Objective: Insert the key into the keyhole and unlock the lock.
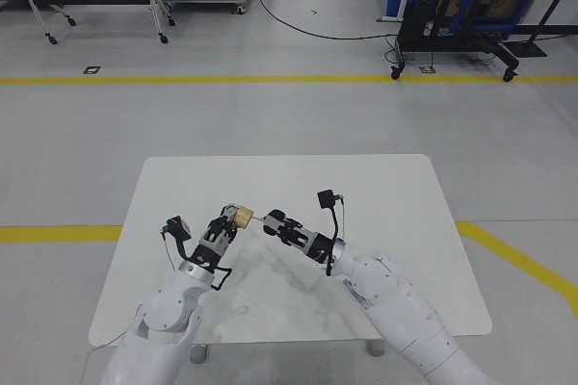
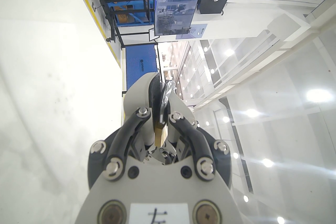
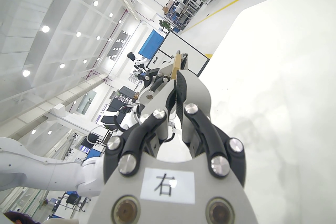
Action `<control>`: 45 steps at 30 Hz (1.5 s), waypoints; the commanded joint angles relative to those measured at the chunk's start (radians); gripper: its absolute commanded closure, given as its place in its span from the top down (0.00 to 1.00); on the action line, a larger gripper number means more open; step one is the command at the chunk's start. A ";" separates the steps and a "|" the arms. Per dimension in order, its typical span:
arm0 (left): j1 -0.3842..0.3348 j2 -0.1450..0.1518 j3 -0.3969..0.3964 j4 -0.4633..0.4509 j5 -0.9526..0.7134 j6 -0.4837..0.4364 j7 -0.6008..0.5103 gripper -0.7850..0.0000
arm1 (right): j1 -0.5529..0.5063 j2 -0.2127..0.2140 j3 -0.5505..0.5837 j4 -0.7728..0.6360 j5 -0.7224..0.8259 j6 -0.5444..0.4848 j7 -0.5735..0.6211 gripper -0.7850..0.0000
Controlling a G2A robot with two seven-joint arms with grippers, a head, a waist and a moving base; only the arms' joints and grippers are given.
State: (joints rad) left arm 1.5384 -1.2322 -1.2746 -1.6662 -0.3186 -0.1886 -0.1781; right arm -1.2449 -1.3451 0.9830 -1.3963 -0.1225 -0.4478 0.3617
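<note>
**Lock and key held together above the table**

The lock [image 1: 242,218] is held in the air above the middle of the white table [image 1: 395,183], not resting on it. In the left wrist view its brass body [image 2: 160,133] is seen pressed between the 2 fingers of the left gripper [image 2: 162,95], and its silver shackle [image 2: 167,92] stands out past the fingertips. The left gripper [image 1: 231,218] is therefore clamped on the lock.

In the top view, a thin bright piece, taken to be the key [image 1: 259,220], is seen between the lock and the tips of the right gripper [image 1: 273,223]. It reaches the side of the lock that is turned toward the right arm. How deep it sits in the keyhole cannot be told.

In the right wrist view the fingers of the right gripper [image 3: 179,76] are closed together, and the lock [image 3: 177,65] is seen just past their tips. The part of the key inside the pads is hidden.

The 2 grippers meet at about a right angle, with the lock between them.

Beyond the table, a yellow line [image 1: 270,79] is marked across the grey floor, and a black wheeled frame [image 1: 453,43] is standing behind it.
</note>
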 commanded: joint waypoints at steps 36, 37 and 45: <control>0.015 -0.015 -0.022 -0.007 0.006 -0.006 0.015 0.00 | -0.012 0.004 0.002 -0.016 0.064 -0.001 0.092 0.00; 0.015 -0.015 -0.022 -0.007 0.008 -0.005 0.013 0.00 | -0.010 0.003 -0.001 -0.015 0.066 0.001 0.094 0.00; 0.015 -0.017 -0.024 -0.006 0.015 -0.009 -0.006 0.00 | 0.009 -0.002 -0.020 0.003 0.067 0.010 0.097 0.00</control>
State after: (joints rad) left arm 1.5533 -1.2487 -1.2979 -1.6727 -0.3050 -0.1955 -0.1800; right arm -1.2383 -1.3469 0.9648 -1.3961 -0.0547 -0.4386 0.4605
